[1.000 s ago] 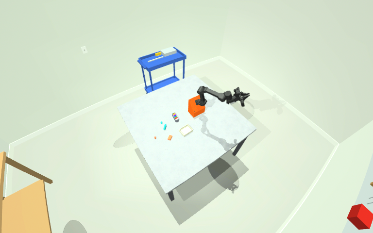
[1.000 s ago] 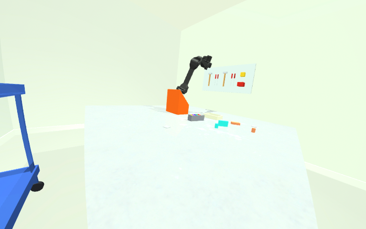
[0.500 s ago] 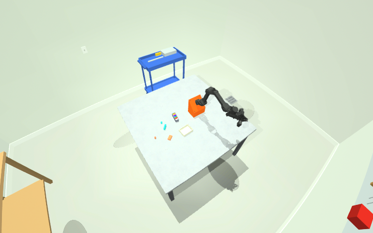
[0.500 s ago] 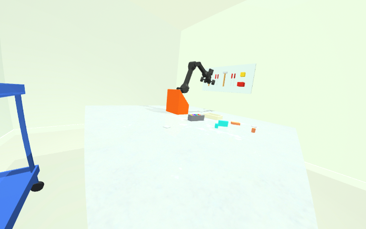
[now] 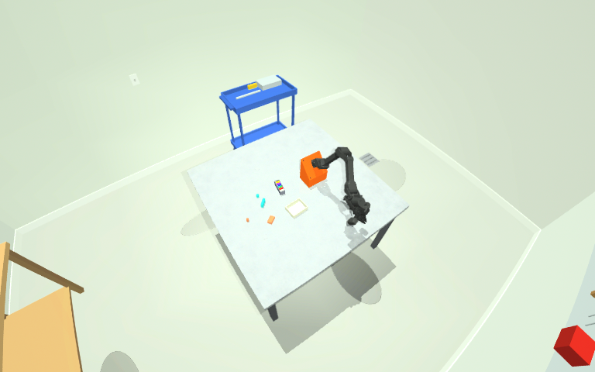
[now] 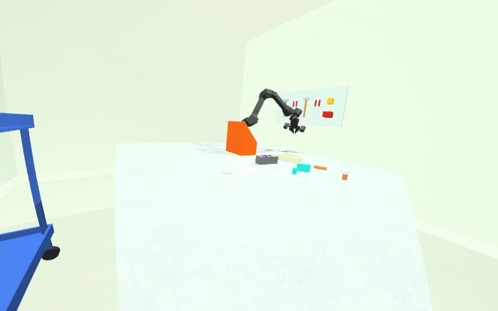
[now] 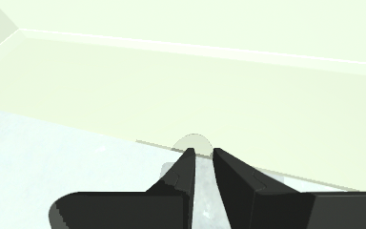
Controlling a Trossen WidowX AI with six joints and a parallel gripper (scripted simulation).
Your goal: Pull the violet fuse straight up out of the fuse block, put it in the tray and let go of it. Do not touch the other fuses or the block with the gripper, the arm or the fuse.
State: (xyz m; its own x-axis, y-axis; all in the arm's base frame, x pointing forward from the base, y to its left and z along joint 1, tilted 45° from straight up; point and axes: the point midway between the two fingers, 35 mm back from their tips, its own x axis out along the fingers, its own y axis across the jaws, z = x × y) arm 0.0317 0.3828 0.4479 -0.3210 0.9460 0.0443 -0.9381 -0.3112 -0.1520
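Note:
The grey fuse block (image 5: pixel 280 192) with several coloured fuses stands near the middle of the table; it also shows in the exterior view (image 6: pixel 266 159). The violet fuse is too small to single out. The cream tray (image 5: pixel 296 208) lies on the table between the block and the arm; it shows too in the exterior view (image 6: pixel 290 157). My gripper (image 5: pixel 359 218) hangs above the table near its right edge, far from the block and the tray. In the wrist view the fingers are shut with only a narrow gap and nothing between them.
The arm's orange base (image 5: pixel 312 168) stands at the back of the table. Two cyan pieces (image 5: pixel 262 201) and two orange pieces (image 5: pixel 270 219) lie left of the tray. A blue cart (image 5: pixel 259 109) stands behind the table. A tool board (image 6: pixel 312 106) hangs on the wall.

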